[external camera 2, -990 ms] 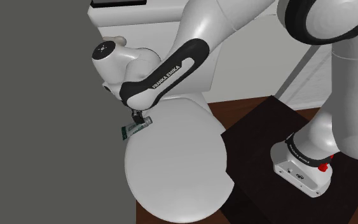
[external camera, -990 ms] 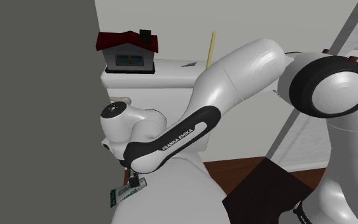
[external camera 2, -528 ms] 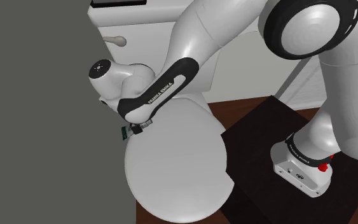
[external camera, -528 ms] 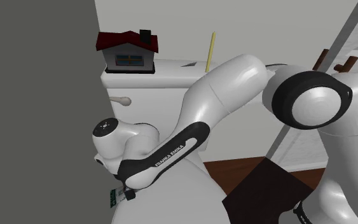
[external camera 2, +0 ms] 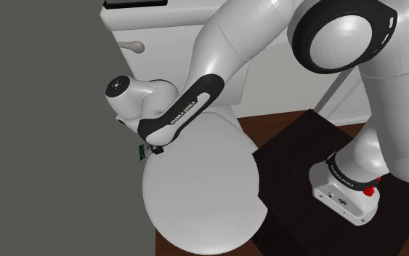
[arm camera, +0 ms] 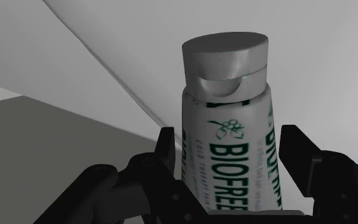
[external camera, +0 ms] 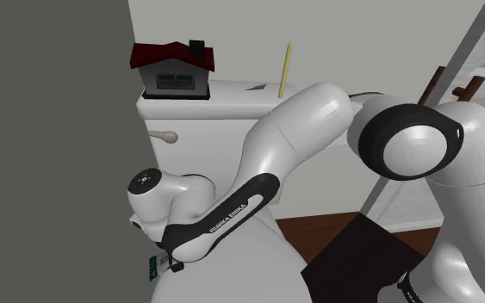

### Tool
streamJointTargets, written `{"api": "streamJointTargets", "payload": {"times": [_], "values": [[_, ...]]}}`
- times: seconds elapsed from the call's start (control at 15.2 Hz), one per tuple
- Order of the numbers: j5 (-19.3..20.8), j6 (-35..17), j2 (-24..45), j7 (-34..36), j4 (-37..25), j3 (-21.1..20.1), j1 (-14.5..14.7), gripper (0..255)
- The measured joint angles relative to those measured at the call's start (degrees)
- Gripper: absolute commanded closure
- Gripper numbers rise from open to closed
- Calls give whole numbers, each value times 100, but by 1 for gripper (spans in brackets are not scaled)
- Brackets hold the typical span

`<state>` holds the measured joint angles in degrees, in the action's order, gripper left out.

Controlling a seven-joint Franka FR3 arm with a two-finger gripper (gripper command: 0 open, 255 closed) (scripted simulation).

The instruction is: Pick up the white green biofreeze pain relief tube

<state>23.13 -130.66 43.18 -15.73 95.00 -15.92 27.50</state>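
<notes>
A: Tube (arm camera: 228,127) lies at the toilet lid's (external camera 2: 195,189) left rim, lower left in the shoulder view. Claw (arm camera: 229,146) is spread and straddles it; no pinch evident.

B: Risk, as I judge it: an uneven close nudges the tube off the rim.

A white toilet lid (external camera 2: 203,189) lies right under the pincer (arm camera: 229,137). A dark grey wall (external camera: 51,129) stands just beside the pincer. Up behind it, a little red-roofed house (external camera: 172,69) and a yellow stick (external camera: 285,67) sit on the toilet tank (external camera: 199,119).
</notes>
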Motion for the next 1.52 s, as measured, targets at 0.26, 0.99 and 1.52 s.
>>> {"api": "streamJointTargets", "payload": {"times": [0.26, 0.99, 1.52], "values": [[1, 1, 4, -1, -6, 1, 1, 255], [-129, 310, -365, -90, 51, -106, -61, 255], [-274, 657, -755, -210, 78, -211, -140, 255]]}}
